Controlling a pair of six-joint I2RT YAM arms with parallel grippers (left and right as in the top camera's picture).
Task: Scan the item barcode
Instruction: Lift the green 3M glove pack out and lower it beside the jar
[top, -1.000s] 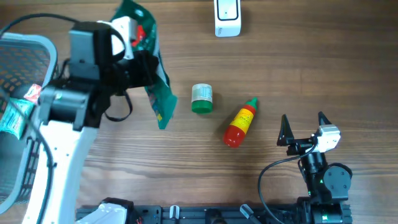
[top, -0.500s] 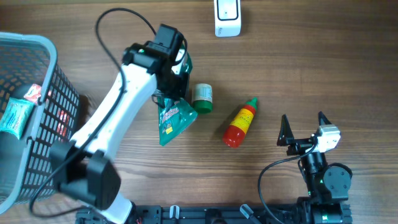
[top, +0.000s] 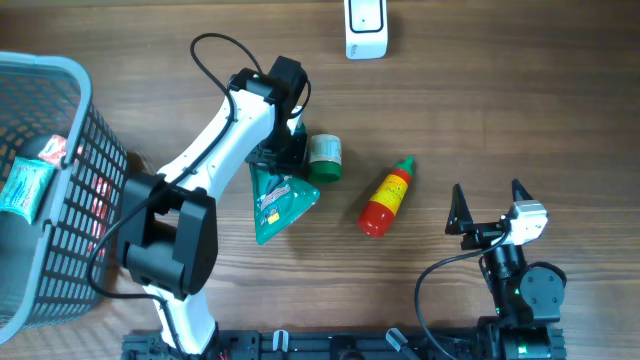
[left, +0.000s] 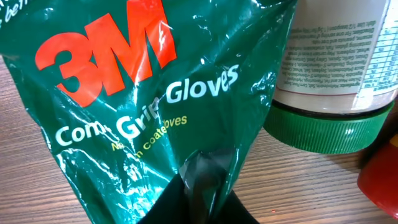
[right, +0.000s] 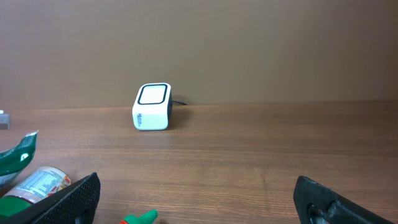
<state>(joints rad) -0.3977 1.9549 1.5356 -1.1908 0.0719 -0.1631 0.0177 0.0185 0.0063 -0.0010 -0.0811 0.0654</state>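
Reaching forward, left claw pinching glove packet, right claw spread

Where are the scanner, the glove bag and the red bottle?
scanner (top: 366, 40), overhead view, its white body.
glove bag (top: 285, 205), overhead view, its green middle.
red bottle (top: 392, 190), overhead view, its yellow label.

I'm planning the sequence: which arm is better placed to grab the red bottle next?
Right, probably. The right gripper stands open and empty, with the red bottle nearby; the left gripper is pinching the glove bag beside the jar.
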